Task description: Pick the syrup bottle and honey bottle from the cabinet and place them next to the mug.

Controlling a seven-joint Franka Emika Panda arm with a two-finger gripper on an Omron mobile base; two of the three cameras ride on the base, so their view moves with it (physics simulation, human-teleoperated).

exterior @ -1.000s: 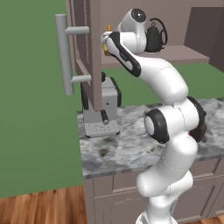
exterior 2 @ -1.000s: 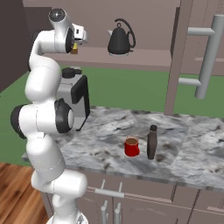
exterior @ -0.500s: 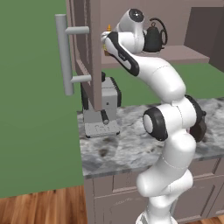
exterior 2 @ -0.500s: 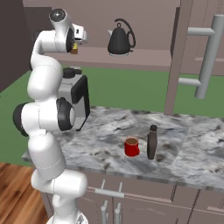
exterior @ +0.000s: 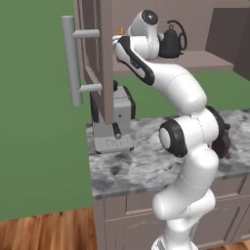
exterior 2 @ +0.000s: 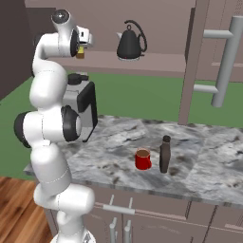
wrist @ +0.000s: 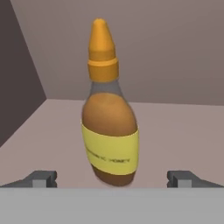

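Nothing much has shifted since the earlier frames; the arm keeps its high reach into the cabinet [exterior: 97,53] and the things lie as they did. Fingertips [wrist: 41,178] stand spread as wide as they go, short of the honey bottle [wrist: 109,118], gripping nothing; the bottle stands upright on the shelf ahead of them, yellow label facing the hand; from the right base view the gripper [exterior 2: 83,42] sits at the shelf's left end with the honey bottle [exterior 2: 81,53] just under it. Farther along the shelf, well apart, stands a black kettle [exterior 2: 130,42]; the cabinet door hangs open at the left of the left base view. Below, on the counter [exterior 2: 213,161], the syrup bottle [exterior 2: 164,154] stands upright just beside the red mug [exterior 2: 143,159], near the front edge; a coffee machine [exterior: 114,122] sits at the counter's left end.
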